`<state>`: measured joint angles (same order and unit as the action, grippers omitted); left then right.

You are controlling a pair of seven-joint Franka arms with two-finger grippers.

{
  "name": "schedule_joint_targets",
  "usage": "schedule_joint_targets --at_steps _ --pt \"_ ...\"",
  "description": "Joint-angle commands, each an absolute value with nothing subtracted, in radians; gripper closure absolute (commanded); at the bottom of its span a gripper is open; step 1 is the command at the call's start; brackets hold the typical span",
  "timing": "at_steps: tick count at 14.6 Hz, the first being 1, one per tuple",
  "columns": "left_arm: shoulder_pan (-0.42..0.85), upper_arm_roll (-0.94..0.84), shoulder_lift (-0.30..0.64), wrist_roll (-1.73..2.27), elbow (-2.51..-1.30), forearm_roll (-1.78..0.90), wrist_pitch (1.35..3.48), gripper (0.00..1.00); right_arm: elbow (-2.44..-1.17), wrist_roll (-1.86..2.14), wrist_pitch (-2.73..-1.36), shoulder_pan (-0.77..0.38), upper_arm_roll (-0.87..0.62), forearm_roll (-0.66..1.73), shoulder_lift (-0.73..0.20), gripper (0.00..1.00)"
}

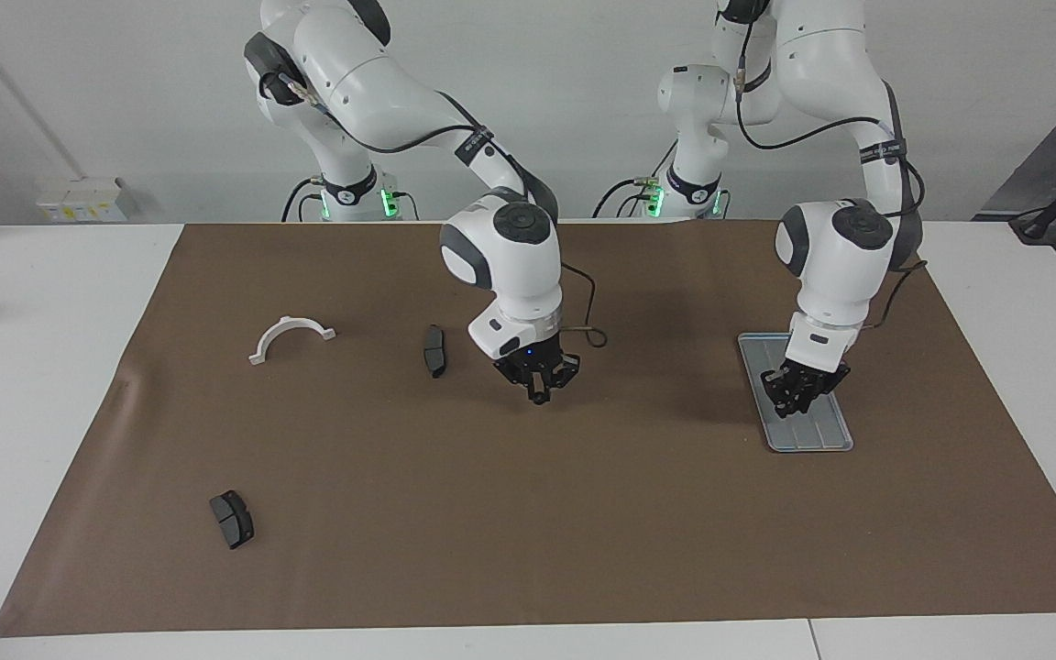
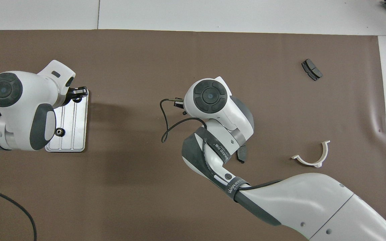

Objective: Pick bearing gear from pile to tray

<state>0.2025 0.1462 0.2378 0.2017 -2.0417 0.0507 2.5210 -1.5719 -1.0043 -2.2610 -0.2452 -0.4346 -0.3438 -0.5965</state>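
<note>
**Ring delivery at the tray: left arm still over it, right arm moving**

Attention is drawn first to the tray (image 1: pixel 817 435), which lies on the brown mat (image 1: pixel 528 532) toward the left arm's end of the worktop. Its long axis runs straight away from the robots' edge. One small black ring (image 2: pixel 59 132) is seen on the tray, in the half nearer the robots' edge.

The left end effector (image 1: pixel 803 390) is held low over the tray, above the half farther from the robots. A dark round shape is seen at its tip in the overhead view. This end effector is fairly narrow, but whether that shape is a second ring cannot be told, and neither can whether the fingers are closed on an item.

The right end effector (image 1: pixel 537 378) hangs over bare mat near the middle of the worktop, and that arm is judged to be on the move. Its opening is narrow too, and whether it is closed on an item cannot be told either.

What remains of the pile is spread toward the right arm's end of the worktop:

- A dark brake pad (image 1: pixel 434 350) lies close to the right end effector.
- A white half-ring bracket (image 1: pixel 290 335) lies closer to the right arm's end edge.
- A second brake pad (image 1: pixel 231 519) lies toward the corner farthest from the robots at that end.

No loose ring is seen among them.

The coming move is judged to turn on the drop point directly beneath the left end effector, inside the rim and clear of the ring already delivered. The left arm is the nearer one for the tray, while any further pick from the pile would fall to the right arm.
</note>
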Motion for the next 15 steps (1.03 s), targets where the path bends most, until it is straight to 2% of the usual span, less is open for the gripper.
schedule_joint_targets --at_steps 1,2,3,4,5,8,9,10,11,15 --pt "0.186 0.135 0.25 0.166 -2.074 0.043 2.585 1.0 -1.604 -1.043 -2.287 -0.241 -0.448 -0.406 -0.612 1.0" --pt "0.186 0.135 0.276 0.166 -2.071 0.043 2.62 1.0 -1.618 -1.043 -2.295 -0.239 -0.448 -0.419 -0.612 1.0" --pt "0.186 0.135 0.293 0.164 -2.071 0.043 2.664 1.0 -1.64 -1.045 -2.322 -0.239 -0.448 -0.419 -0.612 0.81" --pt "0.178 0.133 0.301 0.157 -2.071 0.043 2.674 1.0 -1.658 -1.045 -2.336 -0.239 -0.448 -0.42 -0.609 0.33" --pt "0.173 0.133 0.316 0.14 -2.071 0.043 2.681 1.0 -1.655 -1.049 -2.324 -0.241 -0.448 -0.423 -0.607 0.0" --pt "0.16 0.133 0.324 0.117 -2.069 0.041 2.684 1.0 -1.632 -1.043 -2.316 -0.212 -0.445 -0.471 -0.582 0.0" --pt "0.16 0.133 0.324 0.117 -2.069 0.041 2.677 0.93 -1.632 -1.034 -2.316 -0.189 -0.442 -0.471 -0.56 0.0" --pt "0.16 0.132 0.324 0.117 -2.06 0.041 2.668 0.56 -1.634 -1.026 -2.316 -0.158 -0.44 -0.471 -0.534 0.0" --pt "0.169 0.133 0.322 0.117 -2.059 0.041 2.66 0.01 -1.635 -0.999 -2.315 -0.132 -0.434 -0.468 -0.51 0.0" --pt "0.19 0.127 0.249 0.127 -2.04 0.041 2.574 0.0 -1.635 -0.823 -2.263 -0.094 -0.355 -0.448 -0.42 0.0"
